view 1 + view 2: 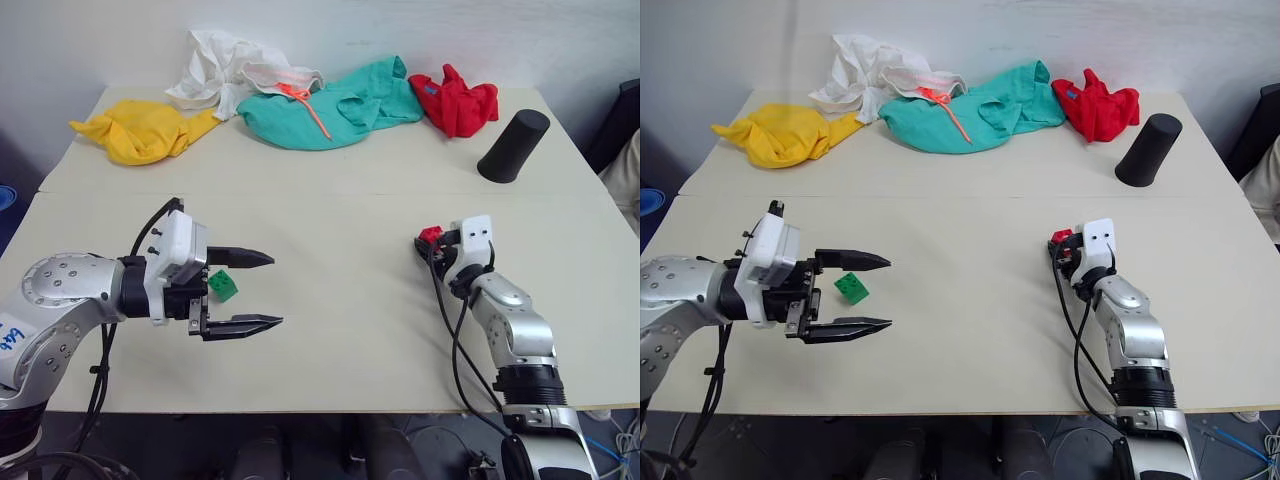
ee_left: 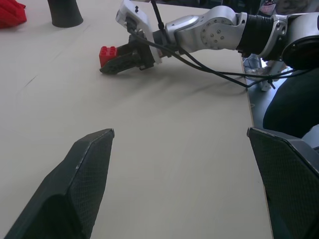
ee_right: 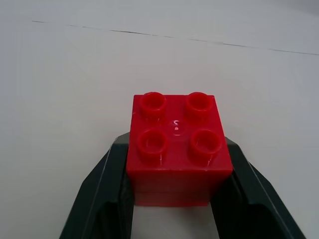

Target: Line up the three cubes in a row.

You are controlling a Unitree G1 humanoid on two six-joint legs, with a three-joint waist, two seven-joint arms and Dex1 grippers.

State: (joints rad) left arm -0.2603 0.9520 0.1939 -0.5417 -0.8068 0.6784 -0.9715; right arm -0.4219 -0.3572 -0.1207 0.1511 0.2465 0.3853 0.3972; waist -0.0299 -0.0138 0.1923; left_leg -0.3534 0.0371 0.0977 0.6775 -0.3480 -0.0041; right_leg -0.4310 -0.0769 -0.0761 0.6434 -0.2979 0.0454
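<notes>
A red cube (image 3: 174,124) with four studs sits on the table at the right, and my right gripper (image 3: 175,149) is shut on its two sides. The left wrist view shows the same red cube (image 2: 106,53) at the tip of that right gripper (image 2: 117,62). The green cube (image 1: 223,285) lies on the table at the left. My left gripper (image 1: 265,290) hovers by it, pointing right. It is open with nothing between its fingers (image 2: 94,164), and the green cube shows in the gap near their base.
Along the table's far edge lie a yellow cloth (image 1: 140,130), a white cloth (image 1: 225,65), a teal cloth (image 1: 330,105) and a red cloth (image 1: 458,100). A black cylinder (image 1: 514,145) stands at the far right. A seam (image 1: 320,193) crosses the tabletop.
</notes>
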